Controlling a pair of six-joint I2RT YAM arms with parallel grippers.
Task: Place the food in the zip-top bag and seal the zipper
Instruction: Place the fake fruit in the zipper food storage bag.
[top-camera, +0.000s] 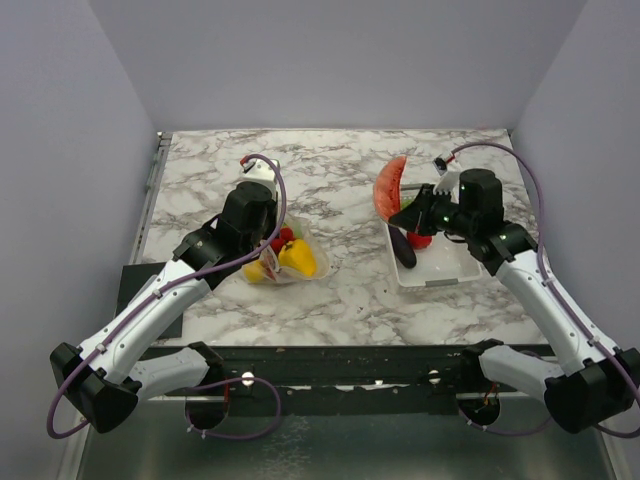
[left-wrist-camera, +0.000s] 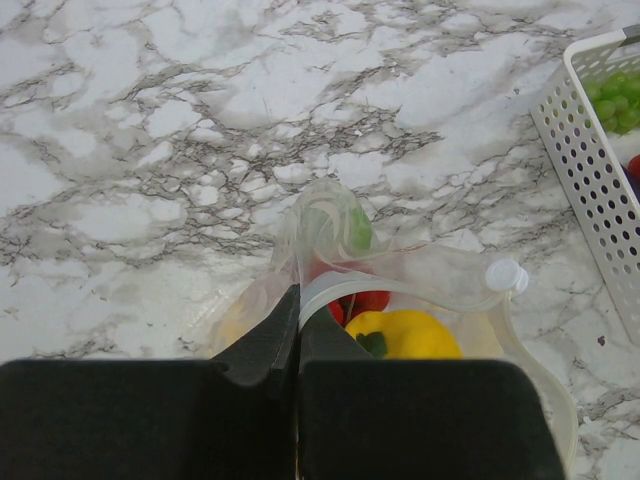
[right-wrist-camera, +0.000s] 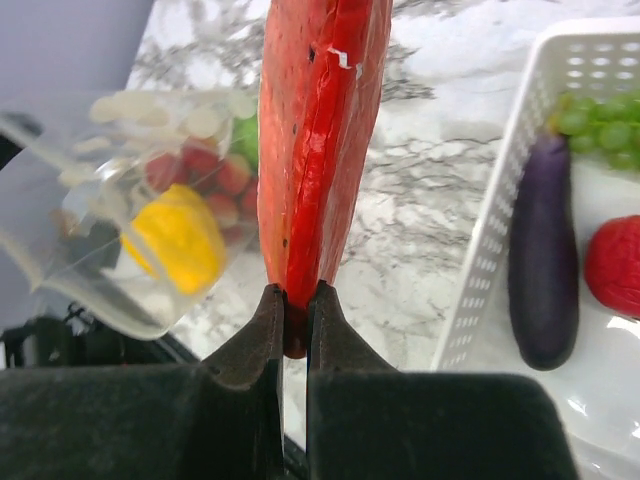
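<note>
The right fingers (right-wrist-camera: 262, 340) are clamped on the narrow tip of the watermelon slice (right-wrist-camera: 320, 120). The slice sticks out from them on edge, clear of the tabletop (top-camera: 340, 300), in the gap between the bag (right-wrist-camera: 120, 200) and the basket (right-wrist-camera: 480, 230). From above it stands at the basket's far left corner. The basket is white and perforated, and in it lie a purple piece (right-wrist-camera: 543, 260), green grapes (right-wrist-camera: 600, 115) and a round red piece (right-wrist-camera: 615, 265).

The left fingers (left-wrist-camera: 260, 350) are pressed tight together with the bag's rim pinched between their tips. The whitish zipper (left-wrist-camera: 335, 288) runs out from that pinch along the mouth, which gapes open to the right. A small white knob (left-wrist-camera: 505, 275) sits on the far side of the rim. Inside the clear film lie a yellow fruit (left-wrist-camera: 415, 335) with a green stalk and red berries (left-wrist-camera: 365, 300). A lime (left-wrist-camera: 358, 230) lies at the closed far end.

In the top view the bag rests on the marbled tabletop left of centre, just in front of the left arm's wrist and well apart from the basket on the right. The slice is nearer the basket than the bag. The arms reach in from the near edge, left to the bag and right to the basket's side.
</note>
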